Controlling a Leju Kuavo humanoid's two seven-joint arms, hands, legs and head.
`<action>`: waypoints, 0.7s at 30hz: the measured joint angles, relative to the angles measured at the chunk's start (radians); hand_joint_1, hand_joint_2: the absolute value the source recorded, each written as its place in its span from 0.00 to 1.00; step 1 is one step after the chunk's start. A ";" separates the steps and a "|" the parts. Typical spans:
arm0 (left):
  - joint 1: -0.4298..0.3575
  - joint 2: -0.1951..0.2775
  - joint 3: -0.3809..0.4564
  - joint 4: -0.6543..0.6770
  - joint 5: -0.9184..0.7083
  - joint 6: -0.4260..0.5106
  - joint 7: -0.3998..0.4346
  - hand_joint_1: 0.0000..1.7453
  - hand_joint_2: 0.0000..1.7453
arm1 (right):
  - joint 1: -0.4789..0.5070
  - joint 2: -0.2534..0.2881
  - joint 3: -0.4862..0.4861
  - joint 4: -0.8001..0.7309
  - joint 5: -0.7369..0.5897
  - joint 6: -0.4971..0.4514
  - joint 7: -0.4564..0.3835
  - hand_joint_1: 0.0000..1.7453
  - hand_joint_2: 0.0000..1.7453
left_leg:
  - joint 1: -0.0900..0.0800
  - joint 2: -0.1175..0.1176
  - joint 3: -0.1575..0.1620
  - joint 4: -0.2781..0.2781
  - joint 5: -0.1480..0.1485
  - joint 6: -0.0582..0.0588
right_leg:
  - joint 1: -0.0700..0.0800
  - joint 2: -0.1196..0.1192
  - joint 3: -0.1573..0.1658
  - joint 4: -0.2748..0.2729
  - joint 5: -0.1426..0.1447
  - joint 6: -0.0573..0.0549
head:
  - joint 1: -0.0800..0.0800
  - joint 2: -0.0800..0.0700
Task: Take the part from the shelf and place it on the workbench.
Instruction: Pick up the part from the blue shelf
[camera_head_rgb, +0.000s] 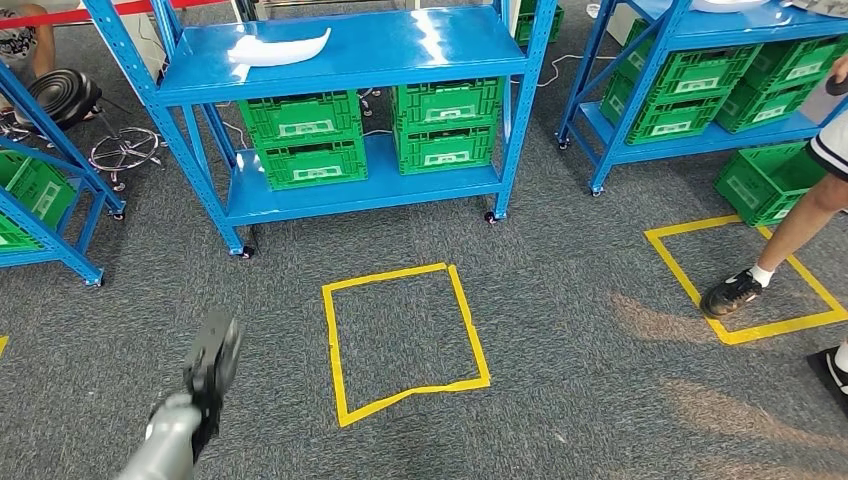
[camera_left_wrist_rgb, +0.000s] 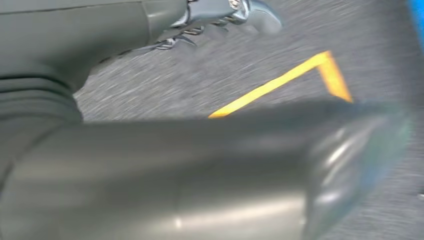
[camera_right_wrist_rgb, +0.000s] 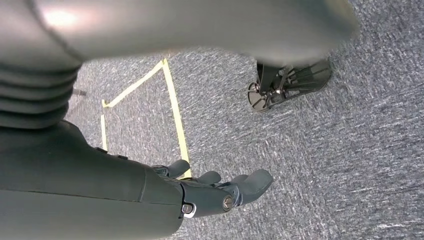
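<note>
A white curved part (camera_head_rgb: 280, 47) lies on the top board of the blue shelf (camera_head_rgb: 420, 55) straight ahead, toward its left end. My left hand (camera_head_rgb: 212, 365) hangs low at the lower left over the grey carpet, well short of the shelf, with its fingers (camera_left_wrist_rgb: 220, 12) stretched out and nothing in them. The right wrist view shows my right hand (camera_right_wrist_rgb: 220, 192) above the carpet, fingers apart and slightly curled, empty.
Green crates (camera_head_rgb: 305, 140) fill the shelf's lower board. A yellow tape square (camera_head_rgb: 405, 340) marks the floor before it. A second taped square (camera_head_rgb: 745, 275) lies at right, where a person's leg and black shoe (camera_head_rgb: 735, 292) stand. More blue shelves (camera_head_rgb: 700, 90) with crates flank both sides; a stool (camera_head_rgb: 70, 100) stands far left.
</note>
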 joint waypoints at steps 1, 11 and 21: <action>-0.032 -0.001 -0.009 -0.004 -0.007 -0.006 -0.007 0.00 0.00 | -0.002 0.000 -0.004 0.001 0.005 0.000 0.001 0.00 0.00 | 0.000 0.000 0.000 0.000 0.000 0.000 | 0.000 0.000 0.000 0.000 0.000 0.000 | 0.000 0.000; -0.324 -0.020 -0.135 -0.046 -0.110 -0.084 -0.046 0.00 0.00 | -0.006 0.001 -0.040 0.007 0.045 0.006 0.019 0.00 0.00 | 0.000 0.000 -0.003 0.000 0.003 -0.001 | 0.000 0.000 -0.004 0.002 0.002 0.000 | 0.000 0.000; -0.558 -0.026 -0.356 -0.051 -0.291 -0.166 -0.020 0.00 0.00 | -0.011 0.007 -0.071 0.013 0.079 0.007 0.036 0.00 0.00 | 0.000 0.000 -0.005 0.000 0.004 -0.002 | 0.000 0.000 -0.007 0.003 0.003 -0.001 | 0.000 0.000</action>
